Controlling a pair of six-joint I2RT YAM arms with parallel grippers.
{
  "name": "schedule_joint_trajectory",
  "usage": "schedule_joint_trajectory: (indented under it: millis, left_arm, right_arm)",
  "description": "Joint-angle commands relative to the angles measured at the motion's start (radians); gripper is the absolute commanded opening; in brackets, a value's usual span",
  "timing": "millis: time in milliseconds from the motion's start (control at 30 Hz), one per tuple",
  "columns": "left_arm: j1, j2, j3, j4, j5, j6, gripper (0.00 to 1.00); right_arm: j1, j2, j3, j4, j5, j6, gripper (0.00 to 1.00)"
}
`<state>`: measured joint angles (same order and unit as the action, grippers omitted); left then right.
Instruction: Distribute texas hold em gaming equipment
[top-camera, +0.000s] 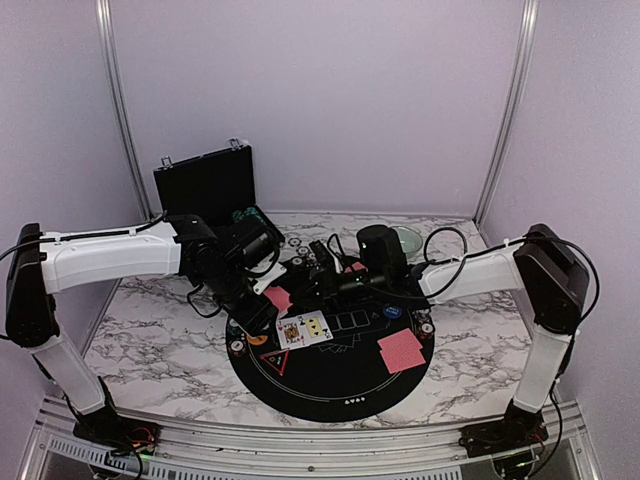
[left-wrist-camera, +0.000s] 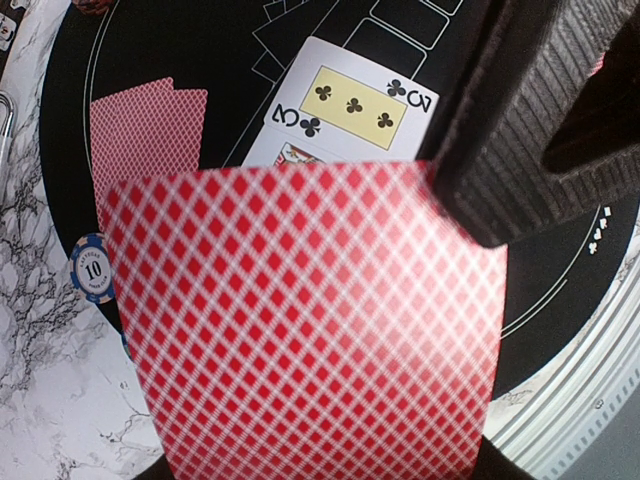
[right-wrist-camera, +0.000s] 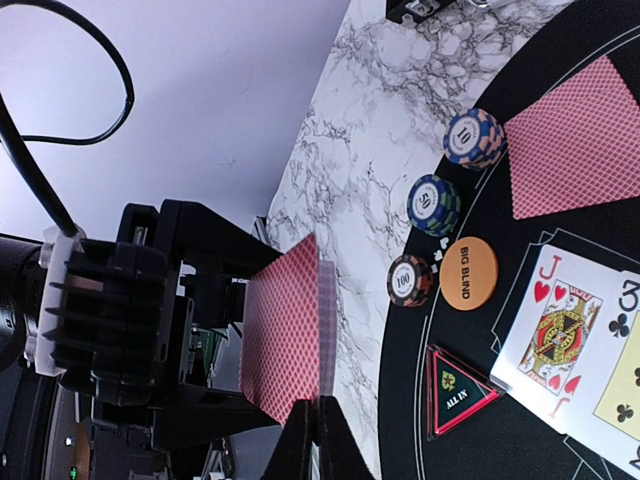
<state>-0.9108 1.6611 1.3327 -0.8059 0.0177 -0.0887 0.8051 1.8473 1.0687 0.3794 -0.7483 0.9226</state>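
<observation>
Dealing under way on the black mat (top-camera: 330, 395).

- Left gripper (top-camera: 265, 297): hovers over the mat's 10 o'clock area, fingers pinching red-backed cards (left-wrist-camera: 310, 320), which are off the felt and tilted.
- Right gripper (right-wrist-camera: 318, 440): close in from 1 o'clock, fingers drawn nearly together at the held cards' lower corner. Cannot tell whether they grip their edge or only sit beside them.
- Board, just left of mat centre: jack of hearts (right-wrist-camera: 555, 335) and three of clubs (left-wrist-camera: 352, 100), face up and overlapping. The outlined slots to their right hold nothing.
- Hands: one face-down pair (top-camera: 402, 350) at 4 o'clock; a second face-down pair (right-wrist-camera: 575, 140) toward 10 o'clock, near the chips.
- Chip stacks (right-wrist-camera: 432, 205): three in a row along the rim at 9 o'clock, marked 10 and 100, the middle one unclear.
- Orange Big Blind disc (right-wrist-camera: 468, 272) touches the 100 stack; the all-in triangle (right-wrist-camera: 455, 390) lies near it.
- Blue disc (top-camera: 392, 312) at 2 o'clock.
- Black case (top-camera: 205, 185) stands open at 11 o'clock off the mat.

Judgement: well along, with hands, chips and buttons placed. The held cards and the remaining board slots are left
</observation>
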Motion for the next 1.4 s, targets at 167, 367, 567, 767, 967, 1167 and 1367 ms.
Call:
schedule_joint_trajectory:
  millis: [167, 367, 567, 767, 967, 1167, 1367]
  left_arm:
    - [-0.001, -0.025, -0.002, 0.005, 0.002, 0.007, 0.50]
    - [-0.001, -0.025, -0.001, 0.005, 0.001, 0.008, 0.50]
    - [-0.001, -0.026, -0.002, 0.005, 0.002, 0.008, 0.50]
    - [-0.002, -0.027, -0.002, 0.005, 0.002, 0.007, 0.50]
    - [-0.002, -0.031, -0.006, 0.005, 0.001, 0.007, 0.50]
    - [-0.001, -0.032, -0.007, 0.005, 0.001, 0.007, 0.50]
    - [-0.001, -0.032, -0.004, 0.005, -0.001, 0.009, 0.50]
  right_arm:
    - [0.005, -0.045, 0.031, -0.010, 0.018, -0.006, 0.02]
    - [-0.002, -0.055, 0.020, 0.000, 0.021, 0.001, 0.01]
    - [-0.007, -0.063, 0.013, 0.001, 0.023, 0.004, 0.01]
    - [-0.013, -0.068, 0.006, 0.014, 0.019, 0.014, 0.00]
    - [-0.025, -0.070, -0.019, 0.066, -0.001, 0.057, 0.00]
    - [-0.035, -0.075, -0.041, 0.121, -0.019, 0.092, 0.00]
    - [-0.039, -0.072, -0.050, 0.154, -0.033, 0.115, 0.00]
